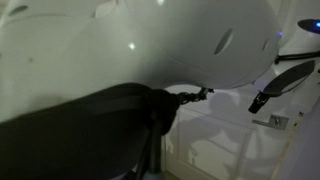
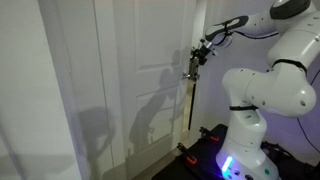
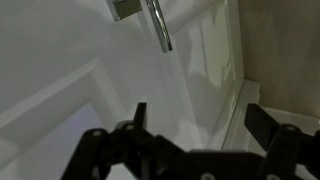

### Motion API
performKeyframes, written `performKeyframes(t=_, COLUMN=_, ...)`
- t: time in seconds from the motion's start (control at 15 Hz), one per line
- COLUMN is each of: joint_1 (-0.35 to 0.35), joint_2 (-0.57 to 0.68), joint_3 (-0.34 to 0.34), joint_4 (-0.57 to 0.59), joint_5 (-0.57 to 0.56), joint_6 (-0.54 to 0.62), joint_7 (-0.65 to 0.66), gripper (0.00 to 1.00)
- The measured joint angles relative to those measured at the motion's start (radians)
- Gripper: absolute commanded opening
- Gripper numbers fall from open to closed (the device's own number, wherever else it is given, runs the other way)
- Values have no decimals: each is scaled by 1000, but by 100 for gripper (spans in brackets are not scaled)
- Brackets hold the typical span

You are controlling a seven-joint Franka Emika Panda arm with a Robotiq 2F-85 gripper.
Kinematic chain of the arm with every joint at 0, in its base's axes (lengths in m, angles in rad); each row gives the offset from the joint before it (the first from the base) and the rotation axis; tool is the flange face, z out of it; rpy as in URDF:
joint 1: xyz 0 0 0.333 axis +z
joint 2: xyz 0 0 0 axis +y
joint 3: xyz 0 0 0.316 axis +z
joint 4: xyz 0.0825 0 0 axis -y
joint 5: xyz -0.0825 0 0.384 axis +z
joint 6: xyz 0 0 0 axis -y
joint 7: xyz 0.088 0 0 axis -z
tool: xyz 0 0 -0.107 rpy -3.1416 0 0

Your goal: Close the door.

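The door (image 2: 130,70) is tall and white with recessed panels, and it fills the left half of an exterior view. In the wrist view the door (image 3: 70,60) lies close in front, with its silver lever handle (image 3: 160,25) at the top centre. My gripper (image 3: 200,118) stands open just above that handle, with nothing between its dark fingers (image 3: 140,115). From outside, the gripper (image 2: 194,66) hangs right by the door's edge just above handle height. I cannot tell whether it touches the door.
A narrow dark gap (image 2: 190,105) runs down beside the door's edge. The arm's white body (image 2: 250,95) stands right of the door and also blocks most of an exterior view (image 1: 130,40). A beige frame strip (image 3: 285,50) lies right of the door edge.
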Motion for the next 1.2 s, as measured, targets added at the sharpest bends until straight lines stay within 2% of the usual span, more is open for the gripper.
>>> performKeyframes(t=0.33, joint_1=61, joint_2=-65, joint_3=-42, joint_4=33, joint_5=-29, joint_6=-6, joint_7=-46, gripper=100)
performKeyframes(t=0.8, joint_1=56, joint_2=-74, joint_3=-38, joint_4=37, joint_5=-46, joint_6=-8, joint_7=-51, gripper=100)
performKeyframes(t=1.0, joint_1=66, joint_2=-60, joint_3=-27, joint_4=43, joint_5=-55, joint_6=-53, joint_7=3, gripper=100)
performKeyframes(t=1.07, joint_1=83, joint_2=-54, joint_3=-27, joint_4=56, joint_5=-67, joint_6=-88, joint_7=31, gripper=100)
performKeyframes(t=1.2, joint_1=175, joint_2=-45, joint_3=-39, joint_4=100, joint_5=-96, joint_6=-176, joint_7=92, gripper=100)
